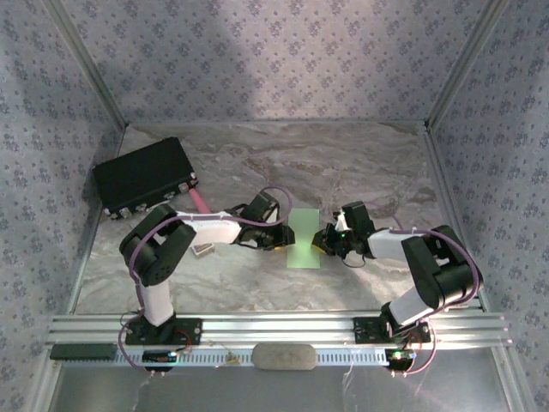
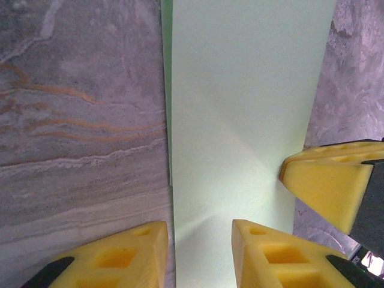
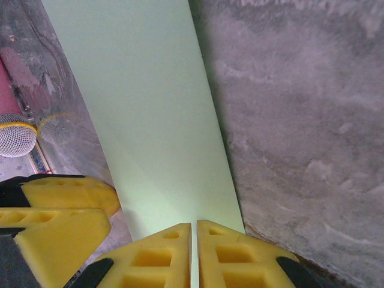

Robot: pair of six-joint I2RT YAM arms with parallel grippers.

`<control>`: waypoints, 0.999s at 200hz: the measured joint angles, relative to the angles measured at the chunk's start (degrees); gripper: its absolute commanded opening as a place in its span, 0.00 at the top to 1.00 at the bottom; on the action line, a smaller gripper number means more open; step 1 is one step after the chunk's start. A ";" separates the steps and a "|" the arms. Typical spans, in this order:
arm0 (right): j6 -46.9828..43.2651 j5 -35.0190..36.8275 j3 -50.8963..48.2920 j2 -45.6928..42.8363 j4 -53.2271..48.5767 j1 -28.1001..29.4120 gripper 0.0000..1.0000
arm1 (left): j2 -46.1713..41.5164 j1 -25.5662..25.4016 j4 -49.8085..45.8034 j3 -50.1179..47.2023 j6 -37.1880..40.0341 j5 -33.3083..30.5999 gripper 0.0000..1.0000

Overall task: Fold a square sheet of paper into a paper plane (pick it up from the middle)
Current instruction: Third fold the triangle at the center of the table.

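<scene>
The thin pale-green sheet of paper lies at the middle of the grey marbled desk as a narrow upright rectangle between the two arms. A second layer peeks out along its long left edge in the left wrist view, so it looks folded in half. I judge the centre fold to be the step in hand, with the nose folds not yet made.

The left arm reaches rightward from a folded elbow, forearm low over the desk. The left end effector sits at the strip's left edge with its yellow foam fingers spread apart, the paper's edge in the gap and not clamped.

The right arm mirrors it, elbow out to the right and forearm pointing left. The right end effector has its fingers pressed together, apparently pinching the strip's right edge.

Next probably comes pressing the crease flat, or reopening the sheet to turn corners in. Either needs one side pinned while the other works, lest the light paper slide.
</scene>
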 measured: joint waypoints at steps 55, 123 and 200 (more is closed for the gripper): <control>0.02 0.35 0.00 -0.04 0.00 0.35 0.88 | 0.31 0.39 0.44 0.00 -0.20 1.07 0.68; 0.02 0.37 0.00 -0.04 0.00 0.35 0.88 | 0.31 0.37 0.57 0.00 -0.17 1.27 0.68; 0.22 0.42 0.00 -0.09 0.00 0.42 0.88 | 0.96 -0.17 2.97 0.00 -0.17 3.23 0.67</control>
